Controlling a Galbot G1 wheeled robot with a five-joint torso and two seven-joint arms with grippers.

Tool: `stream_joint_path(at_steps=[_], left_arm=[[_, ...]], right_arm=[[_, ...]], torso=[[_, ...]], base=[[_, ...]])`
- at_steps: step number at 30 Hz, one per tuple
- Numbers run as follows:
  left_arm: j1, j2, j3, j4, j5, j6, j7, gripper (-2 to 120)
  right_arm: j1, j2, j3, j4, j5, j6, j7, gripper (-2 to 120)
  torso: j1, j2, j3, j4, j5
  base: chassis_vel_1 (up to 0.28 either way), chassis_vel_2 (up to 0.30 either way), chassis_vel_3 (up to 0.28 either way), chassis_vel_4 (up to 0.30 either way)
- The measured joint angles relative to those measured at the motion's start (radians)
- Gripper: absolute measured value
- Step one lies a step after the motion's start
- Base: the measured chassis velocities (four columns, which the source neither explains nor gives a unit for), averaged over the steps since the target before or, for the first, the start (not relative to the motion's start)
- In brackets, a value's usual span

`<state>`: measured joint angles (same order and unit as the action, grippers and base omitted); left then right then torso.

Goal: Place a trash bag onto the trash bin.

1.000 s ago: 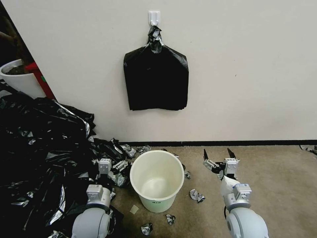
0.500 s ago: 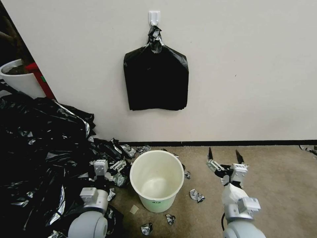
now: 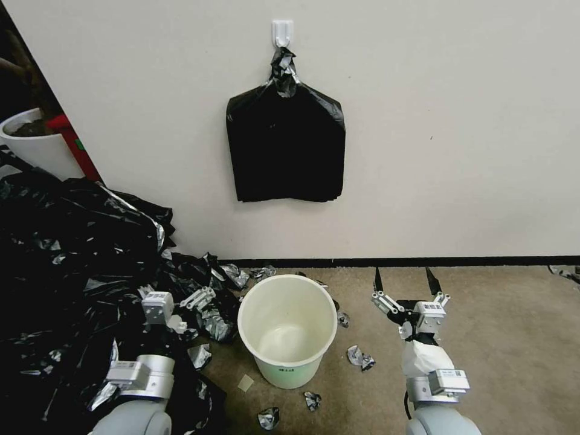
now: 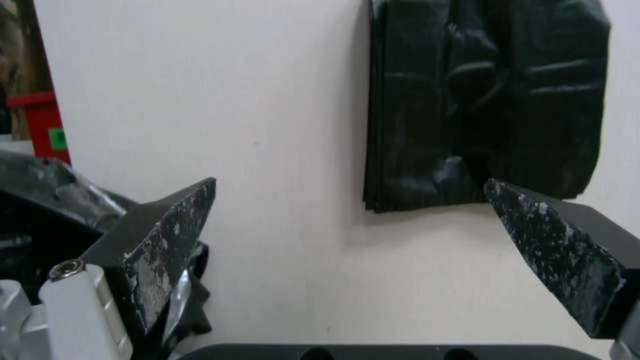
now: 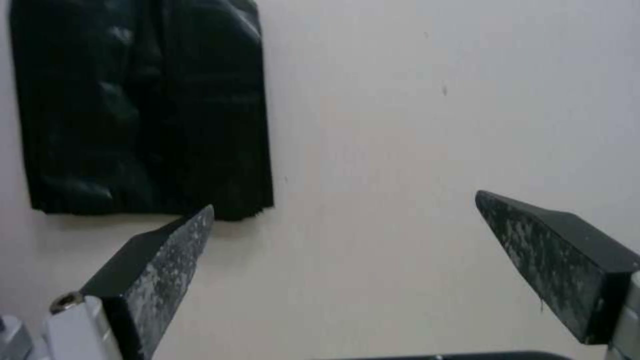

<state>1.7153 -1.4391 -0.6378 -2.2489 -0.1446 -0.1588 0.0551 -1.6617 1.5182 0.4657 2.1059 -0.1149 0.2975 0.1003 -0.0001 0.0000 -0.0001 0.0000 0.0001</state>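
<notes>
A large heap of black plastic sheeting (image 3: 72, 284) is spread across the left side of the head view, running from the middle left edge down to the bottom. At upper centre a flat bundle of black bags (image 3: 285, 148) is seen hanging by its knotted top from a white wall hook (image 3: 282, 31); the same bundle is seen against the pale wall (image 3: 459, 121) in the upper part of both wrist views. The trash bin (image 3: 287, 356), a cream-white bucket, is set upright and empty on the brown carpet (image 3: 519, 338) at lower centre, with a small dark label low on its side. No single trash bag can be told apart from the sheeting or the bundle. A white planter pot (image 3: 36, 145) is seen at the left edge, with a red object (image 3: 75, 145) beside it. The right gripper (image 3: 403, 281) is held at lower right, beside the bin but apart from it, with its jaws spread wide and nothing between them. The left gripper (image 3: 190, 299) is held at lower left over the edge of the sheeting, its jaws likewise wide apart and unloaded. Small crumpled plastic scraps (image 3: 359, 357) are scattered on the carpet around the bin.
</notes>
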Motion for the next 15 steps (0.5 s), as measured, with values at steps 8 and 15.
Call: stream_joint_path(at_steps=[8,15], left_arm=[[0.003,-0.010,0.050,0.110,0.004,0.003,-0.017,100],[0.029,-0.020,0.043,0.069,-0.038,-0.018,-0.037,100]], right_arm=[[0.067,-0.019,-0.015,-0.135,0.041,0.071,-0.030,100],[0.189,-0.055,-0.121,-0.162,0.278,0.045,-0.064,100]], torso=[[0.000,0.000,0.000,-0.0001,-0.0002],[0.000,0.000,0.000,0.0000,0.0000]], base=[[0.000,0.000,0.000,0.000],[0.000,0.000,0.000,0.000]])
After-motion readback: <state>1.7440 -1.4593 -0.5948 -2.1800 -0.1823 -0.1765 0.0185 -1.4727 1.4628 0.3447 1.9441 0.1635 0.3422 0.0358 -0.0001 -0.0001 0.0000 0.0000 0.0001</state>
